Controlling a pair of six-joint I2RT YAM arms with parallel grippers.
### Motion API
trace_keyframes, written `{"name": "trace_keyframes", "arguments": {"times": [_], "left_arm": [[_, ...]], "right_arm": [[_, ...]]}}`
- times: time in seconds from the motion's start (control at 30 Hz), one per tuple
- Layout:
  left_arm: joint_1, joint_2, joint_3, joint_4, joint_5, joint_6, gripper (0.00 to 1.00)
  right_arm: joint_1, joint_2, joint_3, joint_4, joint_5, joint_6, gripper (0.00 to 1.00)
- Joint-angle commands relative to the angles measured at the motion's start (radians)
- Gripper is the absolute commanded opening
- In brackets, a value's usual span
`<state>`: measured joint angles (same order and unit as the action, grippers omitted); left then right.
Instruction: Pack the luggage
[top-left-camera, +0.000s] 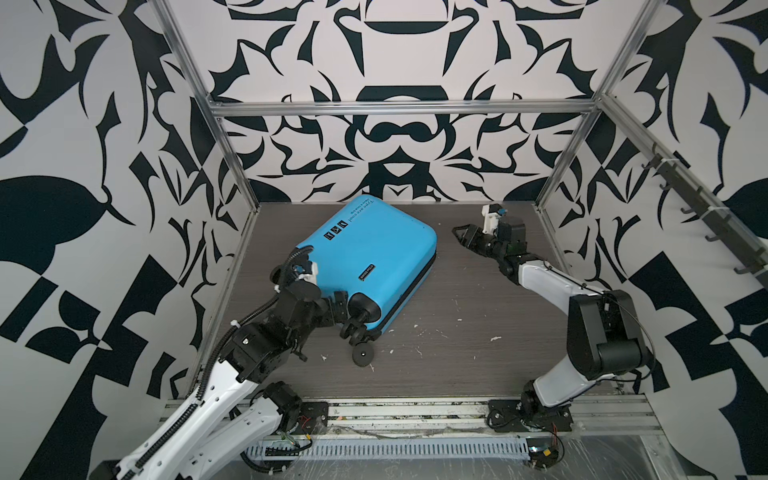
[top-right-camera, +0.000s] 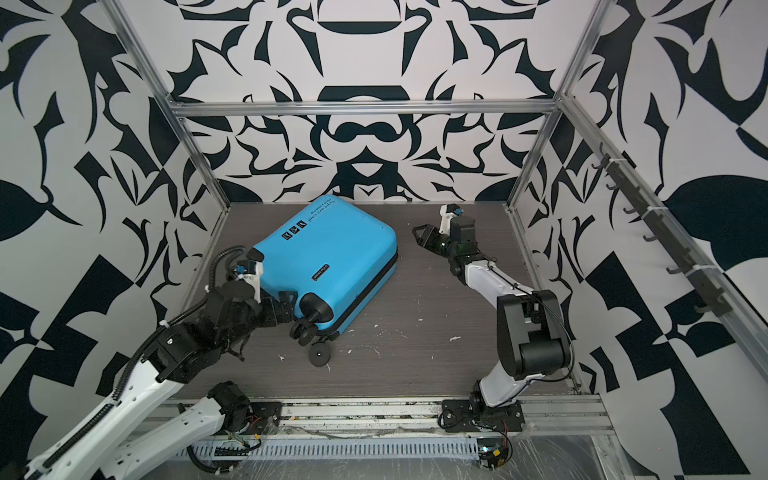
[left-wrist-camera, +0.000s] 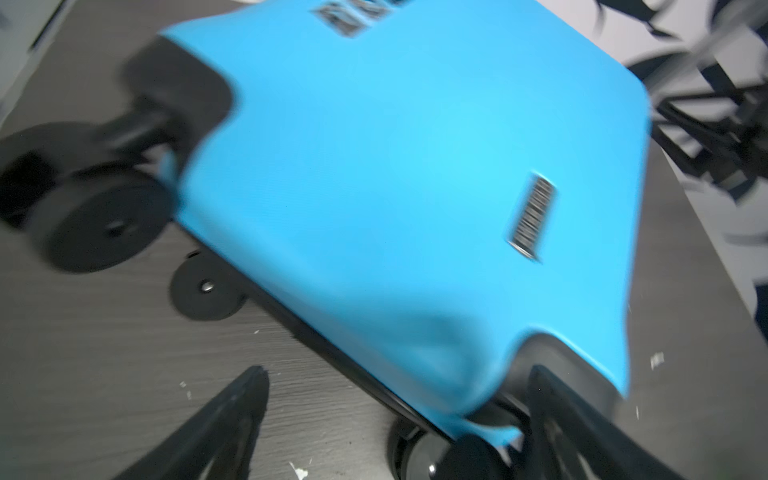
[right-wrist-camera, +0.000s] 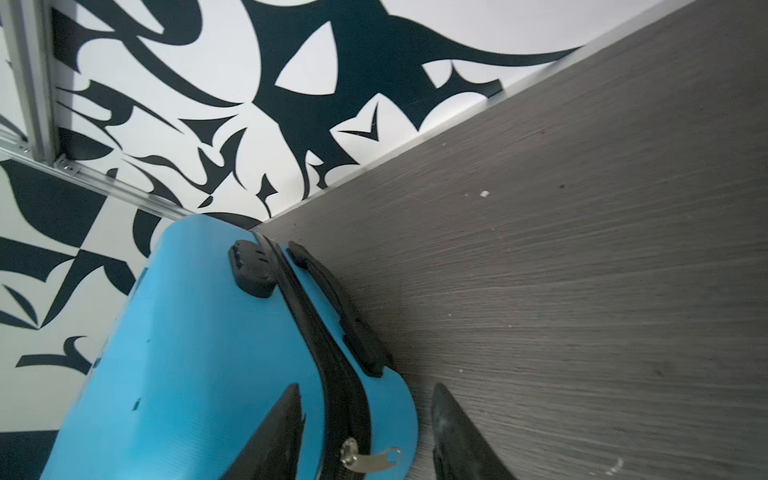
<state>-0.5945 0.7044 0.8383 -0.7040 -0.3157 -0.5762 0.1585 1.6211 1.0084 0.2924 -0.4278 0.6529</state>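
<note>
Luggage: the small bright blue hard-shell suitcase lies flat and shut on the grey wood-grain counter. It is set diagonally, its top end near the back wall and its black spinner wheels toward the front.
Left claw: we see the left claw released, fingers spread wide at the wheel end and gripping nothing. One finger sits right beside a wheel housing. This wrist view is blurred.
Right claw: the right claw is also released and empty, just off the case's far corner. In its wrist view the silver metal zipper pull lies between the fingers.
Zip: we cannot tell whether the black zipper band is closed all the way round.
Risk, wheels: we judge that a left finger could hook a spinner wheel on pulling away and swing or drag the case.
Risk, pull: a right finger could catch the loose pull and tug the zip open.
Risk, sliding: the smooth shell may skid on the counter under any sideways nudge, toward the wall.
</note>
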Motion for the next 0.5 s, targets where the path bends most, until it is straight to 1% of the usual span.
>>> {"name": "trace_keyframes", "arguments": {"times": [0.0, 0.07, 0.17, 0.3, 0.47], "left_arm": [[0.146, -0.032, -0.042, 0.043, 0.189, -0.042, 1.00], [0.226, -0.039, -0.076, 0.097, 0.236, -0.063, 1.00], [0.295, -0.021, -0.103, 0.187, 0.283, -0.087, 1.00], [0.320, 0.032, -0.129, 0.303, 0.290, -0.103, 1.00], [0.348, 0.119, -0.142, 0.409, 0.329, -0.102, 1.00]], "right_arm": [[0.025, 0.036, 0.085, -0.004, -0.028, 0.035, 0.54], [0.034, 0.086, 0.139, -0.011, -0.054, 0.049, 0.54], [0.045, 0.170, 0.216, -0.008, -0.101, 0.088, 0.54], [0.062, 0.267, 0.271, 0.061, -0.165, 0.167, 0.53], [0.087, 0.326, 0.240, 0.219, -0.214, 0.287, 0.53]]}}
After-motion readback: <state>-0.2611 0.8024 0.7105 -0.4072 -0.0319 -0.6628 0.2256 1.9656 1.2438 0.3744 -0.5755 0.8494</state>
